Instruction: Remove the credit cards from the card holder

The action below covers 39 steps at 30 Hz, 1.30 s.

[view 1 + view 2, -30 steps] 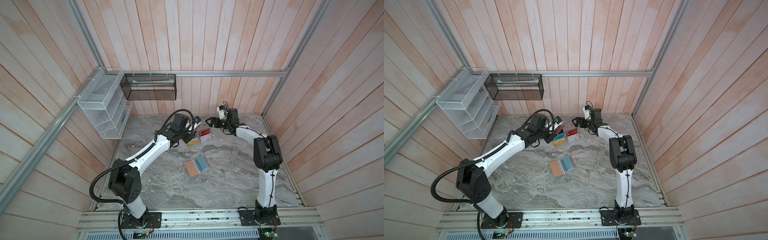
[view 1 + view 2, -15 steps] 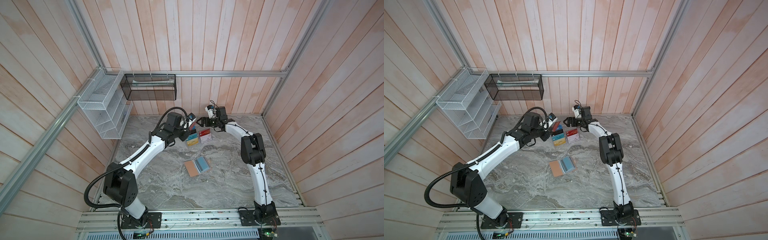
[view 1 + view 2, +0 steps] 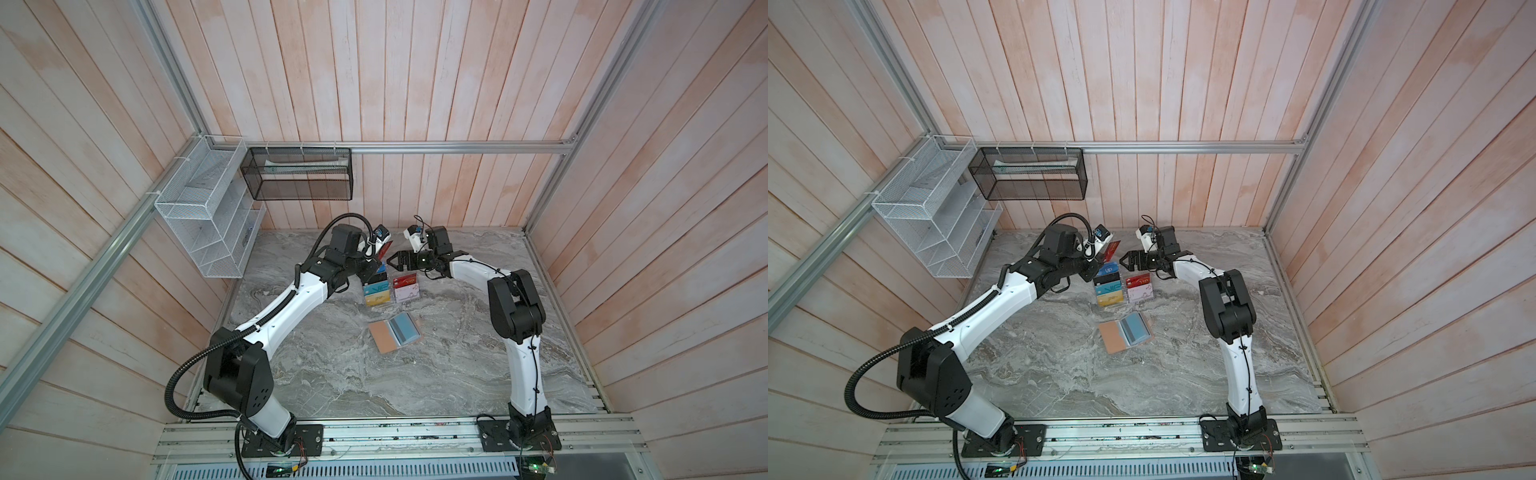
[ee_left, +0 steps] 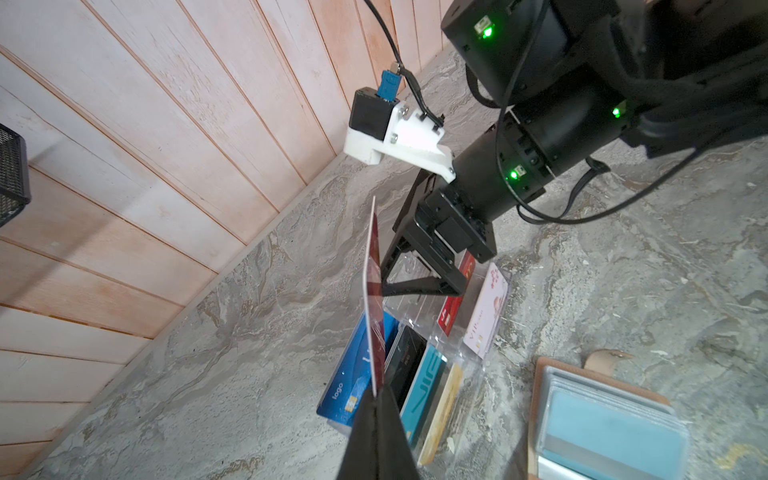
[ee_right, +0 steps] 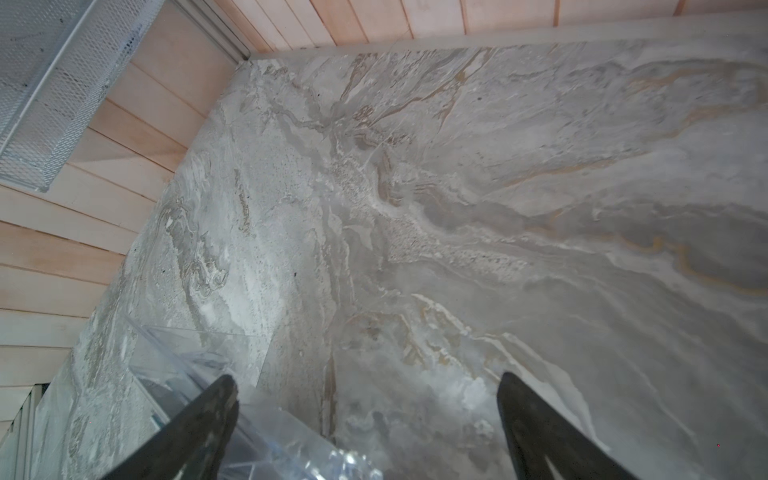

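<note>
The left hand [image 4: 376, 401] is clamped on the bottom edge of a red card [image 4: 372, 291]; the card stands up from the fingertips, nearly edge-on to the left wrist view, clear of the desk [image 3: 332, 374]; just beyond and below this hand sits a clear stand [image 4: 415, 303], its tiers filled with cards [image 4: 409, 361]: blue, black, teal and gold on the left hand's side, red and pale pink on the right hand's side; the right hand [image 3: 392, 262] faces the left hand over the back of the stand, its fingers wide apart and holding nothing; in the right wrist view one finger [image 5: 199, 424] lies close against the stand's clear wall, perhaps touching it, though the blur makes that hard to tell; the holder [image 3: 382, 338] lies open and flat on the desk, past the stand from both hands, toward the arm bases, well apart from either; its tan cover is toward the left hand; a blue-grey card [image 3: 405, 330] with a darker stripe sits in the sleeve page toward the right hand.
</note>
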Motion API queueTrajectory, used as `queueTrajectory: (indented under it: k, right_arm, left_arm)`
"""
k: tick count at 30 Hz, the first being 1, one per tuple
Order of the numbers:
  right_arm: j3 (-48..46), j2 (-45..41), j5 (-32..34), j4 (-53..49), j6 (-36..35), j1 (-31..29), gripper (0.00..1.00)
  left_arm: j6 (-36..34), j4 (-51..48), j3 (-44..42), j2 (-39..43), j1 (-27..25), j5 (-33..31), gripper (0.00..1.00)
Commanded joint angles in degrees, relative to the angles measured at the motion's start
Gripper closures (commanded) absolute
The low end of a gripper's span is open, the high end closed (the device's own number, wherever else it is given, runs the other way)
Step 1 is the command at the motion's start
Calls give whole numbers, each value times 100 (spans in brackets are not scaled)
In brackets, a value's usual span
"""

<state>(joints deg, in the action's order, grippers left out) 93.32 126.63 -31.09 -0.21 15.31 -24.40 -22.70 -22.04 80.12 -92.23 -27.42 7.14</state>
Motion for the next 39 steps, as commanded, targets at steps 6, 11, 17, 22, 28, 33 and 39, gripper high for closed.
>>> queueTrajectory:
  k: [6,11,17,22,28,33,39]
  right_arm:
    - [-683,-777,-13,797,713,88,2]
    - [-1169,-1321,-313,1357,1185,562,2]
    - [-1927,-2171,-12,1069,1100,1007,2]
    - [-3054,-3225,305,966,876,1157,2]
    - [-4304,-4517,558,742,766,1140,2]
    - [-5473,-5612,520,756,961,1124,2]
    - [-6095,-6387,834,439,890,963,2]
  left_arm:
    - [-271,-289,29,205,-47,429,100]
    - [-525,-428,-113,310,-321,179,100]
    - [-840,-1131,175,-104,-693,-449,100]
    - [-1033,-1718,638,-641,-1033,-931,100]
    - [-1349,-2231,1229,-1286,-1392,-1624,100]
    - [-1488,-2676,1838,-1793,-1483,-1913,100]
    - [-1961,-2923,2134,-2230,-1612,-2520,100]
